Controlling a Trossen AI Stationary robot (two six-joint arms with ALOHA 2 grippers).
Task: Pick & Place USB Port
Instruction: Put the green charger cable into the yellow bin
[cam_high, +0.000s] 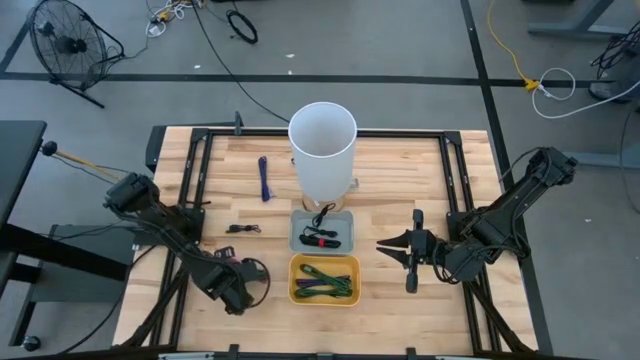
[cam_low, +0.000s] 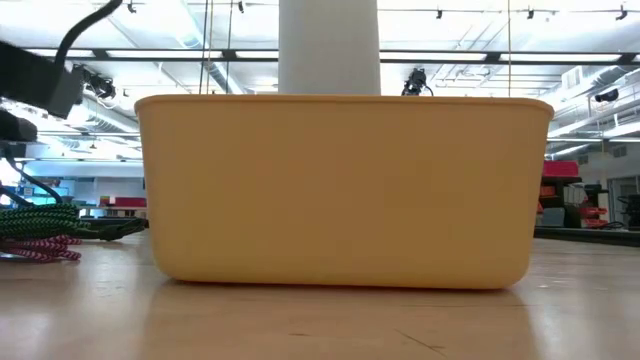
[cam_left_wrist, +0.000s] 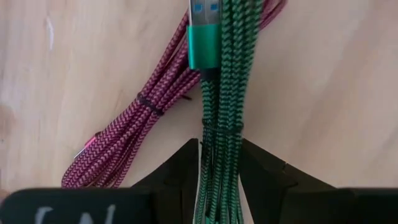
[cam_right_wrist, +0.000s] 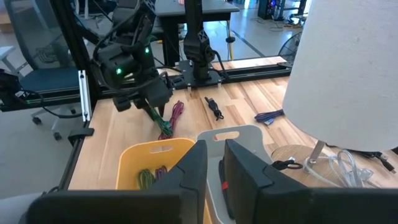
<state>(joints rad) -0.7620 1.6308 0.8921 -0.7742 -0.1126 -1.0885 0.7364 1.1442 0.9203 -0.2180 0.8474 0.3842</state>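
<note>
A green braided USB cable bundle (cam_left_wrist: 224, 87) with a green plug (cam_left_wrist: 201, 37) lies on the wood beside a dark red braided bundle (cam_left_wrist: 140, 121), left of the yellow bin (cam_high: 323, 280). In the low view both bundles (cam_low: 45, 228) rest on the tabletop. My left gripper (cam_left_wrist: 221, 149) (cam_high: 238, 292) is part open around the green bundle. My right gripper (cam_high: 385, 245) (cam_right_wrist: 216, 163) hovers right of the grey tray (cam_high: 321, 230), fingers shut and holding nothing. My left gripper has the green cable bundle near its tied middle (cam_left_wrist: 219, 134) between its two fingers (cam_left_wrist: 180, 168), with several strands together. The fingers come straight down from above on either side of the bundle. The plug end stretches forward across the red bundle.
The yellow bin holds green and purple cables. The grey tray holds a black and red cable. A tall white cylinder (cam_high: 323, 150) stands behind the tray. A blue cable (cam_high: 265, 178) and a small black cable (cam_high: 241, 229) lie on the table's left half.
</note>
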